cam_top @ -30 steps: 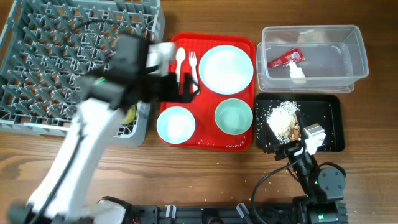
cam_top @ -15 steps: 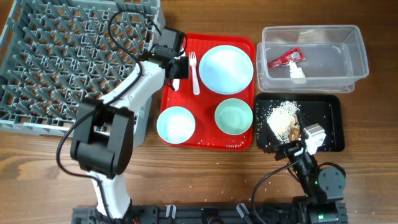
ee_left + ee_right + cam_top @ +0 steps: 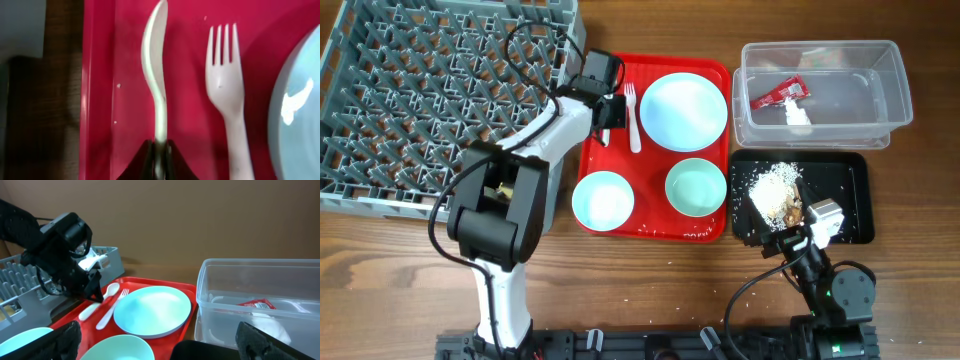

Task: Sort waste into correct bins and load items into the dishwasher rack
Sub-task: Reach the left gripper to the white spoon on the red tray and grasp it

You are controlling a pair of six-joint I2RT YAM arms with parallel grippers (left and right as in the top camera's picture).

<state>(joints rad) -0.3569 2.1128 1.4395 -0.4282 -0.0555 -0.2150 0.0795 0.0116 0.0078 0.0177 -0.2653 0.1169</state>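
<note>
My left gripper [image 3: 606,110] is at the red tray's far left corner, shut on the handle of the white spoon [image 3: 156,75], which stands on edge between the jaws [image 3: 160,157]. The white fork [image 3: 633,118] lies just to its right, beside the pale blue plate [image 3: 683,110]. Two blue-green bowls [image 3: 603,198] [image 3: 696,187] sit on the tray's near half. The grey dishwasher rack [image 3: 430,90] fills the left. My right gripper [image 3: 815,225] hangs open and empty over the black tray's near edge.
The clear tub [image 3: 825,55] at back right holds the red sachet [image 3: 778,93] and white paper [image 3: 798,115]. The black tray [image 3: 855,190] carries crumbly food scraps [image 3: 775,190]. All dishes rest on the red tray [image 3: 715,72]. Crumbs dot the wood in front.
My left arm swung in over the tray's far left corner and its jaws closed on the spoon handle. The right arm stayed still.
</note>
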